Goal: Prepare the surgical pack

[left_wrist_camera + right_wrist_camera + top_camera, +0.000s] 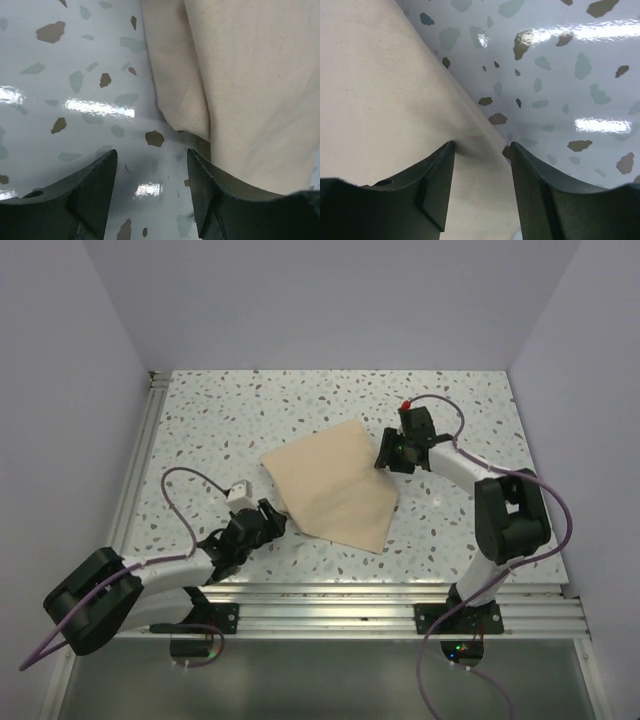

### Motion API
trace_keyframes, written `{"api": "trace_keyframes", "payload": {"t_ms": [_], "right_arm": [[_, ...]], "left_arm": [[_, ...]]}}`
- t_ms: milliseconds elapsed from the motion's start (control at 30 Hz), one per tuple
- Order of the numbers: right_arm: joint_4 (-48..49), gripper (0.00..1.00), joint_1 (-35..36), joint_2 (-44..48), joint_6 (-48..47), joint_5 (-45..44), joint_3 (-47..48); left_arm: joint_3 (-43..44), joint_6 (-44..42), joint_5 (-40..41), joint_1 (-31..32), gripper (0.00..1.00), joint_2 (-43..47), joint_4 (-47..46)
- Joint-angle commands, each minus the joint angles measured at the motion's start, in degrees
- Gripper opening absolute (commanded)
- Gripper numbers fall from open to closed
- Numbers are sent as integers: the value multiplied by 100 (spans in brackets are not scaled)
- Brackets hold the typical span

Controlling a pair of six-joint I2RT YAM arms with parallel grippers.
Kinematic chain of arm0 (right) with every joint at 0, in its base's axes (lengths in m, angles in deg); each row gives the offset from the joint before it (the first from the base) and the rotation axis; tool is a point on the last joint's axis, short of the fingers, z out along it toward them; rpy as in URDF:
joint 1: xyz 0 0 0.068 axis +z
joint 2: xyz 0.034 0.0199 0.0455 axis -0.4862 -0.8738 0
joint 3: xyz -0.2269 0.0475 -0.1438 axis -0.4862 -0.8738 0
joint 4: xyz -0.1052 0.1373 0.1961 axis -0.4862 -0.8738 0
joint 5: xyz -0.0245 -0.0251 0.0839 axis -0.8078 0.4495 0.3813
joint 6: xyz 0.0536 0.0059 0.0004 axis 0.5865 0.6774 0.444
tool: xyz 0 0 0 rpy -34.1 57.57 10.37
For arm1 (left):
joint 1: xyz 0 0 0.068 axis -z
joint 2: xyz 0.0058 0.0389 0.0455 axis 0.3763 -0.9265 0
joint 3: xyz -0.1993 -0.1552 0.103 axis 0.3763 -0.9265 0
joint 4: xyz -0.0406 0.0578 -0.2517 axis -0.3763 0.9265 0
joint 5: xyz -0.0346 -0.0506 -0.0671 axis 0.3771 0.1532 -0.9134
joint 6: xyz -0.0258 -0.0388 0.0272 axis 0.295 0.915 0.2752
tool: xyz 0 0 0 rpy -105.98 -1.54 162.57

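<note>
Left gripper [268,521] and right gripper [384,453] flank the surgical pack [335,485], both with jaws parted and nothing held.

On the speckled table [230,410] the pack lies flat near the middle as a tan folded cloth, turned cornerwise to the arms, and whatever it wraps is hidden. The grippers sit low at opposite edges, the left at the near-left and the right at the far-right, probably so each can pinch an edge for a fold. In the left wrist view a cloth layer overlaps another beside the left gripper [152,155], whose right-hand finger is by the hem. In the right wrist view the cloth edge runs between the fingers of the right gripper [482,145]. I cannot tell whether either touches the cloth.
</note>
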Motion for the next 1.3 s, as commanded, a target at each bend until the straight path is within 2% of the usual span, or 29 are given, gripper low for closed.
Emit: {"api": "trace_keyframes", "payload": {"t_ms": [0,167,267,333,400,467,600,733,800,867,933,1033,1267], "right_arm": [[-28,53,-71,549,-31,-571,-234],[112,71,-71,1374,-40,-590,-848],[104,73,-72,1666,-128,-511,-1140],[43,73,-72,1833,-172,-493,-1271],[-10,72,-72,1930,-154,-213,-1351],[68,72,-72,2000,-84,-89,-1579],[506,77,-37,2272,337,359,-2141],[588,74,296,2615,347,-68,-2450],[386,71,341,2625,189,-263,-2284],[306,70,350,2572,93,-440,-2160],[262,71,359,2476,-100,-467,-1924],[-97,75,359,2011,-531,-729,-1370],[-333,76,350,1107,-1252,-308,-667]], "left_arm": [[42,76,731,37,63,735,1114],[498,-512,714,20,78,1730,2240],[1051,-1092,653,-50,85,1715,2706],[1325,-1462,259,-234,86,1566,2812],[1615,-1707,-441,-735,86,1328,2725],[1852,-2007,-779,-1182,86,1144,2567],[2625,-2490,-1148,-1518,86,608,2628],[3486,-2921,-1868,-1589,80,-69,2655],[3497,-3018,-2544,-1589,73,-184,2366],[3304,-2949,-2853,-1536,68,-97,2066],[3129,-2834,-2671,-1353,69,35,2091],[2909,-2396,-1942,-958,78,193,2732],[1643,-929,-1177,63,78,958,2620]]}}
